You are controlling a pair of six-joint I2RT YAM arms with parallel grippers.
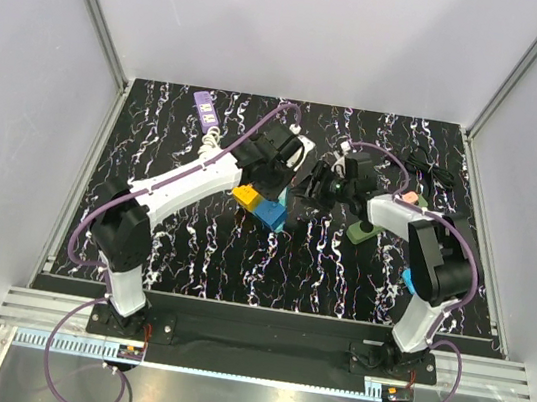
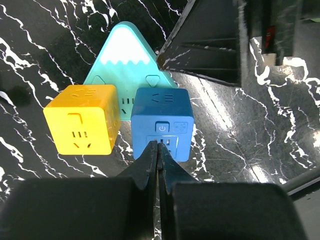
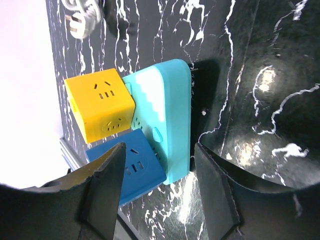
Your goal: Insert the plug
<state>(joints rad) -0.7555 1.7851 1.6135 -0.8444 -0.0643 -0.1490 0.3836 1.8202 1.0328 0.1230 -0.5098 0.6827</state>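
1. So the plug (image 3: 80, 20) lies loose on the table (image 3: 260, 75), past the yellow cube (image 3: 100, 105) and well apart from both claws. Nobody's holding it.
2. Left gripper (image 2: 158, 145) is pinched closed on nothing, tips at the blue cube (image 2: 162, 122); can't tell if touching.
3. Right gripper (image 3: 159, 150) gapes wide, facing the teal socket (image 3: 170, 110).
4. Plug's on the left arm's side of the sockets, so I'd guess left is nearer.

Smooth matt plastic on the yellow cube (image 2: 82, 120), blue cube (image 2: 161, 122) and teal triangle block (image 2: 125, 52); glossy marbled tabletop (image 2: 260, 150).
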